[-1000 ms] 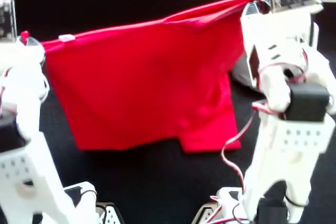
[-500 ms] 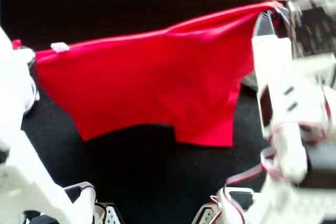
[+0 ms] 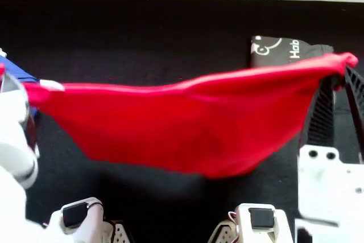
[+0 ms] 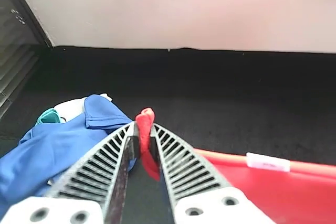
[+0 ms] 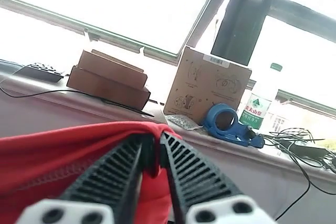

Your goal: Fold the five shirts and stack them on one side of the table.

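A red shirt [image 3: 187, 123] hangs stretched in the air between both arms, sagging in the middle above the black table [image 3: 142, 32]. My left gripper [image 4: 142, 132] is shut on one corner of the red shirt [image 4: 262, 187] at the left side. My right gripper [image 5: 152, 145] is shut on the other corner of the red shirt [image 5: 47, 156], raised high at the right; in the high view its black ribbed fingers [image 3: 324, 112] show under that corner. A blue shirt [image 4: 47, 145] lies crumpled on the table at the far left.
A dark folded garment with white print [image 3: 284, 52] lies at the back right of the table. Teal and white cloth [image 4: 58, 113] pokes out beside the blue shirt. The arm bases [image 3: 250, 226] stand at the front edge.
Both arms have pulled apart and toward the front. The red shirt, which hung down like a curtain, is now stretched wide and higher, uncovering the dark garment behind it.
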`<action>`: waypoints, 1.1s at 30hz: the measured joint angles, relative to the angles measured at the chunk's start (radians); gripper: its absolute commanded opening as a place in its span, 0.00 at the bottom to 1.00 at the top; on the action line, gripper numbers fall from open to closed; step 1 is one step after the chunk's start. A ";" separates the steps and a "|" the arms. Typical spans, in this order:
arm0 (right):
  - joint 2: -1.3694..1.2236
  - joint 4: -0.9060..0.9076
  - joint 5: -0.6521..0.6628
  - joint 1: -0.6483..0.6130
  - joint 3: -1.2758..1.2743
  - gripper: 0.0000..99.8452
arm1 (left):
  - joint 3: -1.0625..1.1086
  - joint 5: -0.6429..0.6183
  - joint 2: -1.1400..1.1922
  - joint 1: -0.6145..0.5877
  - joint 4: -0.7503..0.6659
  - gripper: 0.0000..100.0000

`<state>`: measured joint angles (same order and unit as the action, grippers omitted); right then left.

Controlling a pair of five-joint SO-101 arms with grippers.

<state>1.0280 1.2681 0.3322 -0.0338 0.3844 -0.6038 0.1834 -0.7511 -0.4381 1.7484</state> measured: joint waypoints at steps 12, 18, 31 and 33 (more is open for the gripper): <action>0.089 0.066 0.000 0.000 0.002 0.01 | 0.393 -0.003 -0.301 0.000 0.000 0.01; 0.103 0.066 0.000 0.000 0.002 0.01 | 0.399 -0.003 -0.402 0.000 0.000 0.01; 0.043 0.031 -0.066 -0.009 -0.132 0.01 | 0.542 -0.003 -0.362 0.000 -0.083 0.01; 0.005 -0.002 -0.066 -0.043 -0.206 0.01 | 0.598 -0.003 -0.310 0.000 -0.143 0.01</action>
<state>1.0326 1.2666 0.2662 -0.0767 0.1788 -0.0054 0.1803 -1.0610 -0.4381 1.6057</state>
